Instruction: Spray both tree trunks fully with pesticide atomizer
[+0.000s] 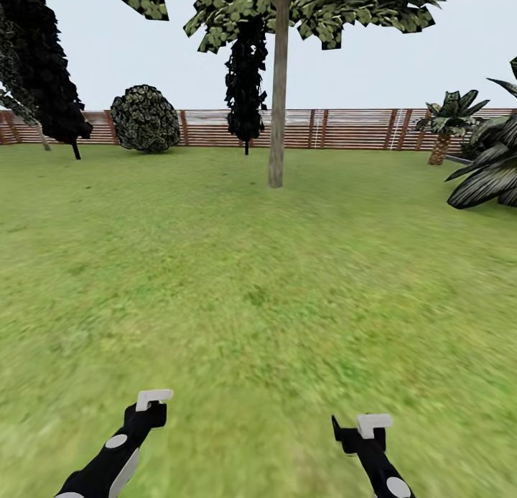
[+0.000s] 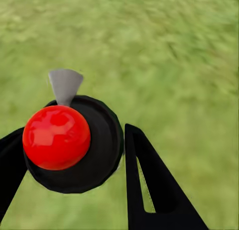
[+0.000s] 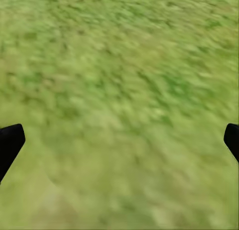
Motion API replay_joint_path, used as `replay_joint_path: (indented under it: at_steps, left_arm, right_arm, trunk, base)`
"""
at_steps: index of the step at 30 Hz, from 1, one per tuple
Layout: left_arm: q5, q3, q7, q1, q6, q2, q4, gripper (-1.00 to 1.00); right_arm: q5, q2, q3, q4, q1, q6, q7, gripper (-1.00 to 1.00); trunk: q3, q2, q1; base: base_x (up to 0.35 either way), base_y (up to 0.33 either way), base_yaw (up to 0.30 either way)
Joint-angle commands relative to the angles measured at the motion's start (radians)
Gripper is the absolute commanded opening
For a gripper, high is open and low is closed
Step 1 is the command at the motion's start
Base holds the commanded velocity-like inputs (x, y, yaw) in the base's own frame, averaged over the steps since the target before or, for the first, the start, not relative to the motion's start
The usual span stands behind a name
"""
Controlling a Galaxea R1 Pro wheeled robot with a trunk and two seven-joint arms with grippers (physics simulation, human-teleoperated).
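The pesticide atomizer [image 2: 57, 138] has a shiny red round top, a black round body and a grey nozzle. It sits between the two black fingers of my left gripper [image 2: 74, 131], which is shut on it well above the grass. In the head view my left gripper [image 1: 152, 410] is low at the left and my right gripper [image 1: 364, 430] low at the right. My right gripper [image 3: 119, 135] is open over bare grass, holding nothing. One tree with a thick pale grey-beige trunk [image 1: 277, 117] stands far ahead, slightly right of centre.
The green lawn [image 1: 258, 268] stretches to a brown slat fence [image 1: 337, 128]. A dark cypress [image 1: 43, 67] and a round bush [image 1: 145, 118] stand at the back left, another dark tree [image 1: 245, 81] beside the trunk, and a palm [image 1: 445, 128] and spiky leaves [image 1: 492, 167] at the right.
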Motion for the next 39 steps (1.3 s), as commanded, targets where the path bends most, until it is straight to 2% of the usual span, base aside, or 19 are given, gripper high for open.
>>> replay_joint_path:
  at_steps: [1, 28, 39]
  left_arm:
    - [0.0, 0.0, 0.0, 0.0, 0.0, 0.0, 0.0, -1.0]
    - [0.0, 0.0, 0.0, 0.0, 0.0, 0.0, 0.0, -1.0]
    - [0.0, 0.0, 0.0, 0.0, 0.0, 0.0, 0.0, -1.0]
  right_arm:
    - [0.0, 0.0, 0.0, 0.0, 0.0, 0.0, 0.0, 1.0]
    - [-0.002, 0.0, 0.0, 0.0, 0.0, 0.0, -0.002, 1.0]
    - [-0.002, 0.0, 0.0, 0.0, 0.0, 0.0, -0.005, 1.0]
  trunk:
    - [0.0, 0.0, 0.0]
    - [0.0, 0.0, 0.0]
    - [-0.008, 0.0, 0.0]
  base:
    - [0.337, 0.0, 0.0]
    - [0.337, 0.0, 0.0]
    - [0.338, 0.0, 0.0]
